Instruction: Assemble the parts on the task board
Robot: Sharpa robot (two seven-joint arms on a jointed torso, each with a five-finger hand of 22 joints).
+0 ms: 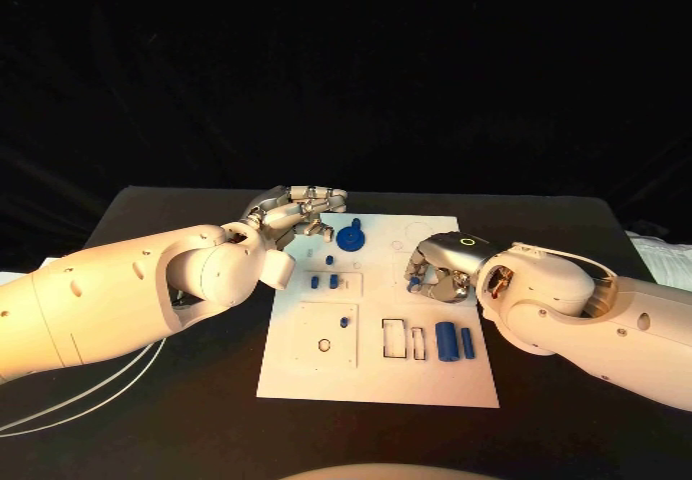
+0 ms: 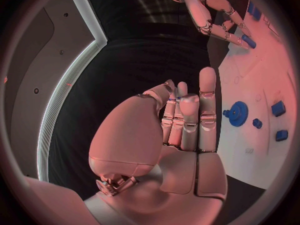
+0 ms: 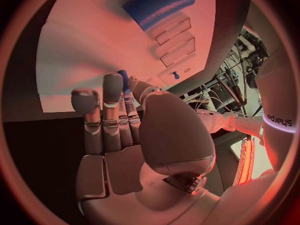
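I see the black table point(image 1: 577, 420) under the white task board point(image 1: 433, 385). My left hand point(image 1: 296, 215) sits at the board's far left corner, fingers nearly straight and close together, holding nothing. My right hand point(image 1: 437, 272) hovers over the board's right side, fingers curled around a small blue part point(image 3: 123, 78) at the fingertips. A blue gear point(image 1: 351, 238) lies just beside the left hand. 2 blue cylinders point(image 1: 456, 342) lie near the board's right edge, small blue pegs point(image 1: 325, 282) left of centre.
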